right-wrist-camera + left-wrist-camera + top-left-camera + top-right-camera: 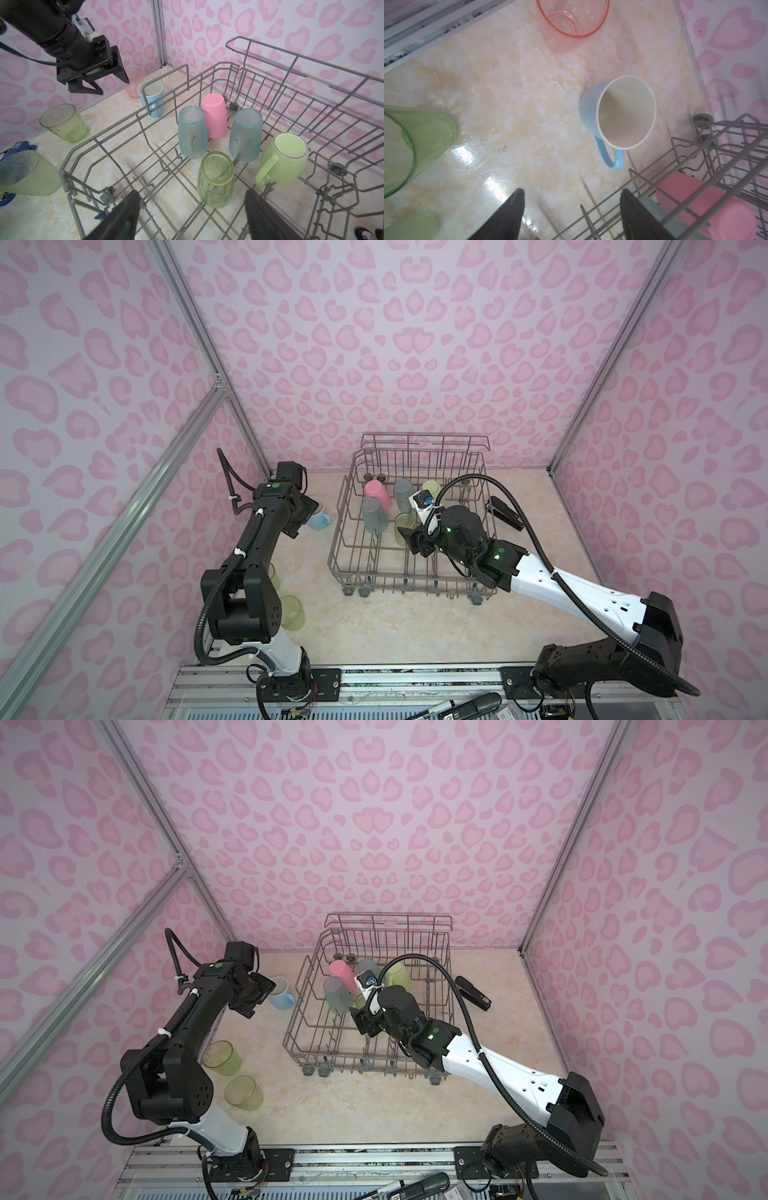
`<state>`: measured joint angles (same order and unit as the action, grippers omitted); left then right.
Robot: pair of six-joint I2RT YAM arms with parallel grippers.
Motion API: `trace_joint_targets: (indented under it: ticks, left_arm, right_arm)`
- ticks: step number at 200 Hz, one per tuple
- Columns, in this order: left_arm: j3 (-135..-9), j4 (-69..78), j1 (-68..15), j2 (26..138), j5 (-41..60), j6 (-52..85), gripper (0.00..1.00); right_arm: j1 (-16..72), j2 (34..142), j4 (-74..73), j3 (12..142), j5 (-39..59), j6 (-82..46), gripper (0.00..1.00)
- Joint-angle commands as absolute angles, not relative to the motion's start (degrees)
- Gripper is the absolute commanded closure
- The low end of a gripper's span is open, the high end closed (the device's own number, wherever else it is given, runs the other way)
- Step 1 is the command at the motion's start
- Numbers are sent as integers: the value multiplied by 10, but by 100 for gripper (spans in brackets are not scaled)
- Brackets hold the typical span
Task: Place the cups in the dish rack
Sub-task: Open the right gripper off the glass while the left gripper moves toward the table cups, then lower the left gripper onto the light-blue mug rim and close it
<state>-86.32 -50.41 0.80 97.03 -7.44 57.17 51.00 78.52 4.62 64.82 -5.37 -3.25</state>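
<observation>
On the left, our left gripper (pixel 571 191) hangs open and empty over the light-blue mug (pixel 616 112), upright on the table (pixel 508 104) just beside the dish rack (pixel 395 580). We'd come down with one finger inside the rim, one outside, clear of the handle and the rack wires. Over right, our right gripper (pixel 192 191) is open too, holding nothing, over the rack near the green tumbler (pixel 216 180).

Bright, even light from above. White glare streaks the glossy desk (pixel 492 182) in the left wrist view. Wires of the rack (pixel 311 108) cast soft shadows on the wall (pixel 311 31). Both top views bend at the edges.
</observation>
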Motion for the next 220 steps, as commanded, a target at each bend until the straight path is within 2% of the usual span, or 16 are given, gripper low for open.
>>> trace_joint_targets:
  ticks: [1, 81, 145, 194, 220]
  left_arm:
    - [-889, -493, 9, 1006, -75, 579, 27]
    - [-935, -466, 27, 1109, -31, 582, 31]
    - [-935, -453, 26, 1127, -34, 577, 37]
    - [-931, -447, 27, 1137, -36, 578, 48]
    - [-931, -444, 26, 1141, -38, 581, 60]
  right_arm:
    - [510, 779, 52, 645, -60, -35, 21]
    - [509, 762, 64, 638, -76, -37, 21]
    - [507, 768, 62, 638, -80, -40, 21]
    - [506, 764, 64, 635, -81, -45, 21]
    - [507, 761, 66, 634, -85, -47, 21]
